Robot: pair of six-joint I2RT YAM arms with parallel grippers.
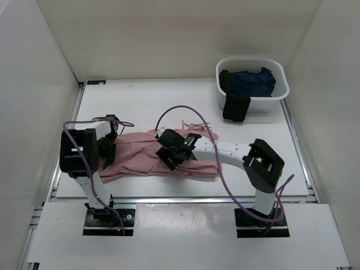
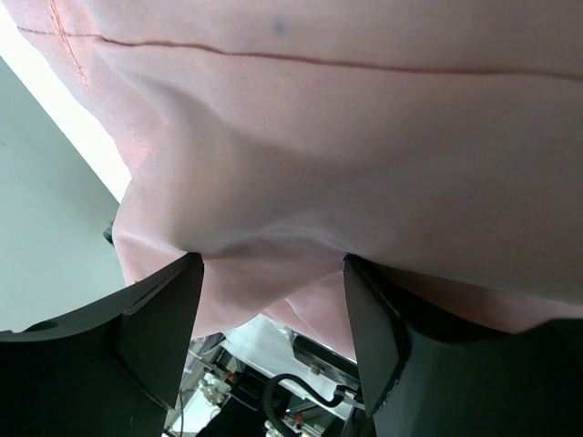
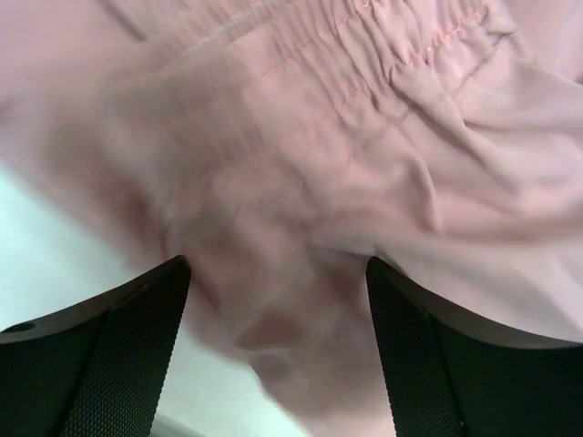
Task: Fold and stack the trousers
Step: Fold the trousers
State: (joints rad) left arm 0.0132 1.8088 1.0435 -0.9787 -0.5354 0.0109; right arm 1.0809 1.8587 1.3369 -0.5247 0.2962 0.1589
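White table (image 1: 140,101) (pale walls (image 1: 169,34)), pink trousers (image 1: 135,157)

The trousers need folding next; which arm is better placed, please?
Probably left: the left end effector, open, sits at the trousers' left end; the right end effector hovers open over their middle.

I'm looking into a robotics lab test cell. Plain white panel walls (image 1: 169,34) box in a white bench (image 1: 140,95), and the cabled left arm (image 1: 84,163) and right arm (image 1: 247,160) are bolted beside an aluminium rail (image 1: 185,199).
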